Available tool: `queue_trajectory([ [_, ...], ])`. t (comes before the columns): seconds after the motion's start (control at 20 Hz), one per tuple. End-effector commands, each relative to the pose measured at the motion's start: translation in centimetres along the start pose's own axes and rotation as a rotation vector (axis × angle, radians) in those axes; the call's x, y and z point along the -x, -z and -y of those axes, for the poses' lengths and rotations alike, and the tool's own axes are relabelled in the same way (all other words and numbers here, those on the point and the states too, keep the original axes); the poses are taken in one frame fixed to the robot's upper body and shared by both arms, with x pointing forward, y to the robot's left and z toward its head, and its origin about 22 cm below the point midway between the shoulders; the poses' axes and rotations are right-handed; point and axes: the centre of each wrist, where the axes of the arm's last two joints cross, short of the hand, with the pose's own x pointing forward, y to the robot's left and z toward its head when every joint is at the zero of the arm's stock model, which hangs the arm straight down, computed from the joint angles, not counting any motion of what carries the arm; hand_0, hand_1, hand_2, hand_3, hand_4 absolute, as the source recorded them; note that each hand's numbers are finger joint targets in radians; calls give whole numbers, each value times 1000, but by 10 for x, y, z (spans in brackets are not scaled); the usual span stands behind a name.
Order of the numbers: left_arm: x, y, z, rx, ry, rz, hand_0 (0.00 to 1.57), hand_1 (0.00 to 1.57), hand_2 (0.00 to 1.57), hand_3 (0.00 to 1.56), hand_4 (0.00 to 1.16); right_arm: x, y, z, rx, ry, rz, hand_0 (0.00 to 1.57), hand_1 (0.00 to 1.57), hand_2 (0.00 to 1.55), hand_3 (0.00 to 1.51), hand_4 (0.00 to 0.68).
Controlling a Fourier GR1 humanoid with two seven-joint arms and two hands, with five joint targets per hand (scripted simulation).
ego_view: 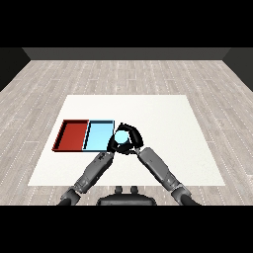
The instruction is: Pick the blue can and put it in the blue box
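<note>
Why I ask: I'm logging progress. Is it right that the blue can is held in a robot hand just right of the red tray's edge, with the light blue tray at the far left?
Not quite. The head view shows the trays swapped: the blue can is held in the right robot hand just right of the light blue tray, with the red tray at the far left.

A white table [163,148] fills the middle of the room, its bare top spreading wide to the right of the fingers and beyond them. On it a red tray [72,134] lies well to the left of the fingers, flat, long side running away from me. Around the table runs a pale grey plank floor [123,74], ending at a dark wall [123,53] far behind.
</note>
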Motion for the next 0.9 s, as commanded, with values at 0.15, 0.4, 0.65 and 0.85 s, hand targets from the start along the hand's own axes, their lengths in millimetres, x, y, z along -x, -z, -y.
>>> queue_trajectory([
  [0.15,3,7,8,-56,261,-19,412,412,563,294,571,-19,29,-12,-41,3,5,1421,1421,1445,1389,604],
  [0.4,-3,2,-7,12,464,3,453,453,604,0,189,-5,1,-26,-74,30,-3,1456,1456,1466,1397,596],
  [0.65,-7,4,17,-124,191,33,454,454,646,348,718,-5,0,-38,-84,26,14,1455,1455,1453,1396,598],
  [0.85,6,-4,20,-153,259,27,812,812,853,715,689,-4,-8,-26,-72,47,17,1443,1443,1453,1393,602],
])
